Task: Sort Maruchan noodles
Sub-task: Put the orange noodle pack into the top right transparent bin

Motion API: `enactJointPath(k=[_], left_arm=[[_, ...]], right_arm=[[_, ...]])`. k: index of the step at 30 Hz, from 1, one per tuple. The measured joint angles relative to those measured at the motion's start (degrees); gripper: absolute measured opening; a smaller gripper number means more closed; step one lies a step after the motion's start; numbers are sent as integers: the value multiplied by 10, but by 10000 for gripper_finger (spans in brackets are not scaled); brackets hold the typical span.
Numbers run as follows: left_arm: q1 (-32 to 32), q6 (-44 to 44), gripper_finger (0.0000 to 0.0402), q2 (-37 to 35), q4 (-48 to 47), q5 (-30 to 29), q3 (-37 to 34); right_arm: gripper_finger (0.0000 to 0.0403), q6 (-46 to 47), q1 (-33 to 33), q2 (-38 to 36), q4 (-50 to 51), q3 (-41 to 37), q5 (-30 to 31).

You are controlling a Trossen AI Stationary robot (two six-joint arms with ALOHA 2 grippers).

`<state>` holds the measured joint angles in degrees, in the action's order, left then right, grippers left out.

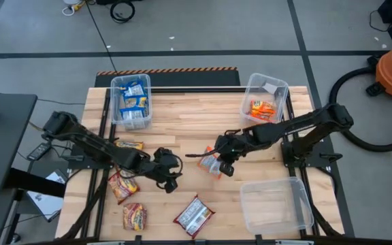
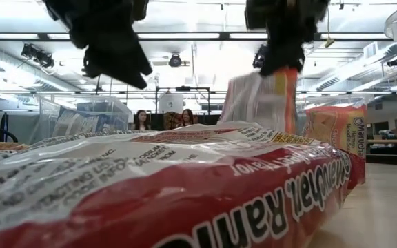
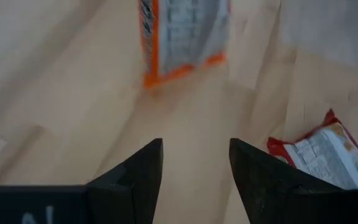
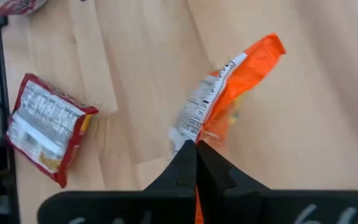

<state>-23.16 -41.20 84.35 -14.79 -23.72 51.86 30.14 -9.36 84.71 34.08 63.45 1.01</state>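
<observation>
My right gripper (image 1: 220, 160) is shut on an orange Maruchan noodles packet (image 4: 232, 81) at mid-table; the low view shows the packet (image 2: 264, 96) below the gripper (image 2: 276, 63). My left gripper (image 1: 171, 174) hovers open just left of it, with only bare wood between its fingers (image 3: 194, 152). Other packets lie flat on the table: a red one with a white back (image 1: 194, 216), two near the front left (image 1: 134, 216) (image 1: 122, 185), and one (image 1: 129, 144) farther back. My right gripper pinches the orange packet by one end's edge (image 4: 188, 134) between its two shut fingers, coming from above and slanting down. The packet hangs upright below the fingers (image 2: 281, 52). A red packet in the foreground hides its lower end, so I cannot tell whether it is clear of the table.
A clear bin with blue packets (image 1: 131, 101) stands at the far left, and a clear bin with orange packets (image 1: 264, 102) at the far right. A clear bin with nothing visible inside (image 1: 275, 204) sits at the near right. People show in the room beyond the table.
</observation>
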Motion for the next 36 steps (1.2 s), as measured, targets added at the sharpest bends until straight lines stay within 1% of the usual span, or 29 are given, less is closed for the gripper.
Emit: enactJointPath(k=[4,6,9,14,17,22,25,27,32,36], left_arm=[[2,27,192,-20,-2,-25,0],[6,38,192,-27,-5,-26,0],[14,59,192,-32,-12,-26,0],[26,97,192,-43,-24,-19,0],[34,118,192,-53,-22,-10,2],[44,149,192,-94,-56,15,1],[48,164,192,-126,-65,11,2],[54,175,192,-144,-79,5,2],[78,201,192,-177,-80,-10,2],[109,226,192,-192,-79,-11,2]], right_arm=[[2,-47,7,-5,72,71,26],[2,-79,12,-6,112,107,39],[2,-150,19,-6,175,158,65],[2,-233,39,-6,266,231,133],[2,-264,59,-5,303,262,174],[2,-316,101,-5,363,303,232],[2,-348,132,-6,398,325,261],[2,-367,155,-7,425,336,269],[2,-410,211,-19,492,342,302],[3,-447,254,-44,502,342,328]])
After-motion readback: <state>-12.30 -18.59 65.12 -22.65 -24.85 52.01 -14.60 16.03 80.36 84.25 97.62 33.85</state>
